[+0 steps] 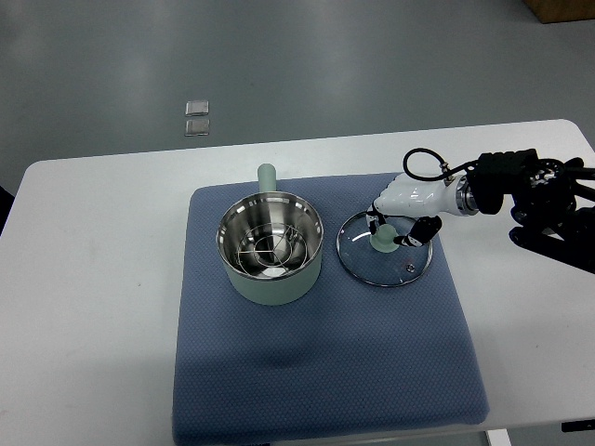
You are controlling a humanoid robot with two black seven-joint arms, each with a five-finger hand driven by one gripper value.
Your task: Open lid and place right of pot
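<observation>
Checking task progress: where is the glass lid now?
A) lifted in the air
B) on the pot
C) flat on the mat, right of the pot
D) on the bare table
C: the lid lies on the blue mat, right of the open pot, with the right hand at its knob.

Pale green pot (271, 269), steel inside; blue mat (325, 372); white table (93, 279).
</observation>
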